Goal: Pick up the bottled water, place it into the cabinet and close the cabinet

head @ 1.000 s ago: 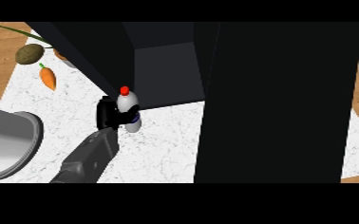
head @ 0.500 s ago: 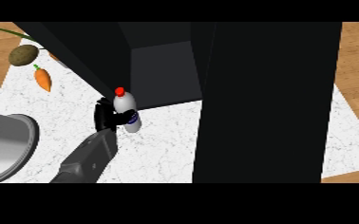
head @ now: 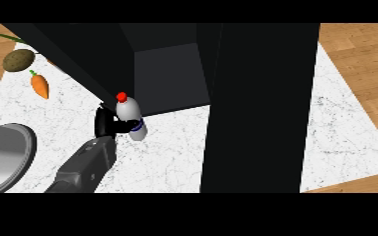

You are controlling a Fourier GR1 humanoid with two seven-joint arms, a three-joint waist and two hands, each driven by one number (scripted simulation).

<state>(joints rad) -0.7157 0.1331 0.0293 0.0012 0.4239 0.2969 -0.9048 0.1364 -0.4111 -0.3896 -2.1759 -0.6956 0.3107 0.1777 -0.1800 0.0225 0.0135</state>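
One hand [head: 109, 123], black, at the end of a grey forearm [head: 85, 167] rising from the lower left, has its fingers curled round a clear plastic bottled water [head: 130, 117] with a red cap and a blue label band. It appears at the view's left; which of the robot's hands it is cannot be told from this view with certainty, though its position suggests the left. No second hand is visible.

The bottled water is upright, tilted slightly, held above the white marbled surface [head: 177, 150]. Its cap lies just at the lower front edge of the dark, open black cabinet [head: 170, 75]; the body of the bottle remains outside the cabinet, just below its opening.

A tall black panel [head: 258, 110], apparently the cabinet's door, stands to the right of the opening.

Well to the left of the cabinet, on the surface, lie an orange carrot [head: 40, 85] and a brown potato [head: 19, 60]. A grey metal bowl [head: 13, 152] shows at the left edge, below the carrot and beside the forearm.
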